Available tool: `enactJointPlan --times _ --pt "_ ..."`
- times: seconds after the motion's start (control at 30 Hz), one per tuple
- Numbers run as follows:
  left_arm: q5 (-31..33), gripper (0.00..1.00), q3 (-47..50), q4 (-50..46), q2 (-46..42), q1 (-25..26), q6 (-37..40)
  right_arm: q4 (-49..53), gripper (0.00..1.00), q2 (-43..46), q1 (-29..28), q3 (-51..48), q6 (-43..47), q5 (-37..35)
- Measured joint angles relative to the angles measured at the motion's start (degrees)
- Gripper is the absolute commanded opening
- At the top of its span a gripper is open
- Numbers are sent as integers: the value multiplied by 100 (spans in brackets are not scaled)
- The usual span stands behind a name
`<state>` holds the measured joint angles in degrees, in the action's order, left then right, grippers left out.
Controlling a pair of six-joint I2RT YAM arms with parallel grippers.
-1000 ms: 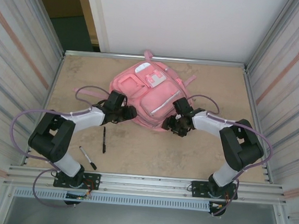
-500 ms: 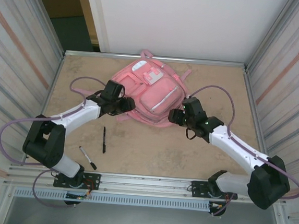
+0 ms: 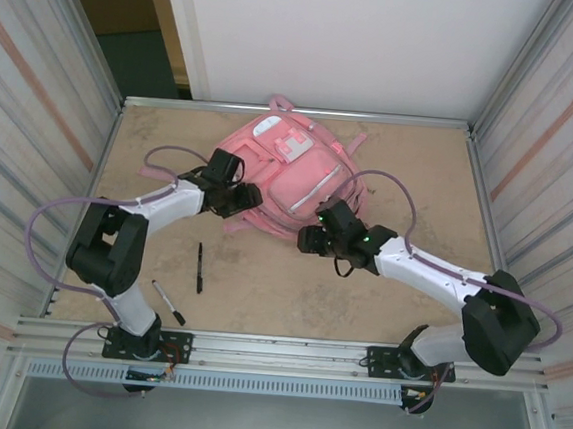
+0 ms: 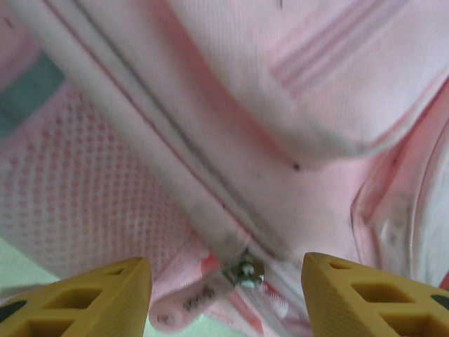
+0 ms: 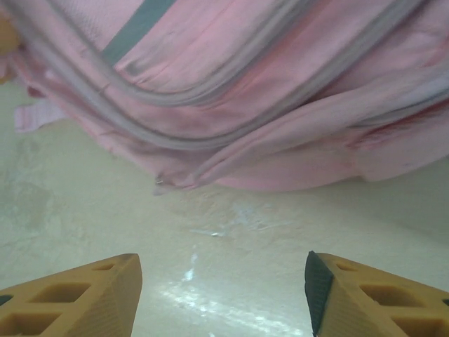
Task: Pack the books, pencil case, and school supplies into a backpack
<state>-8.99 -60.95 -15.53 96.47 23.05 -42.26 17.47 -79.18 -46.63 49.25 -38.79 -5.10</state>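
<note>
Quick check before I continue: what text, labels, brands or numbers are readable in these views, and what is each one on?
No text can be read in these views.
Zip pull tab on the backpack: some lettering, too blurred to read.
White patch near the backpack's top: any print is too small to read.

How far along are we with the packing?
Done: nothing I can confirm; the backpack zip at the left gripper looks shut. In hand: left gripper open over a zip pull, right gripper open by the backpack's near edge, holding nothing. Left: open the backpack, then pack both pens lying on the table.
</note>
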Motion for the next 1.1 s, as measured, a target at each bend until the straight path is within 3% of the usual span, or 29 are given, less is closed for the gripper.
enactJointPlan --times 0.23,0.33,0.5,0.73,1.1 --pt "411 50 -247 61 35 -361 35 -101 62 -149 -293 85 -153 -166" --pt "348 38 -271 249 249 -501 59 -144 62 -232 -328 92 -260 -245" --pt "-61 7 -291 570 627 -610 76 -332 62 -662 -470 363 -444 -76" --pt "-216 4 -129 514 184 -518 -87 -452 62 -1158 -789 1040 -813 9" --pt "-649 3 481 468 -411 42 -763 -361 57 -2286 -1115 2072 -2966 -741"
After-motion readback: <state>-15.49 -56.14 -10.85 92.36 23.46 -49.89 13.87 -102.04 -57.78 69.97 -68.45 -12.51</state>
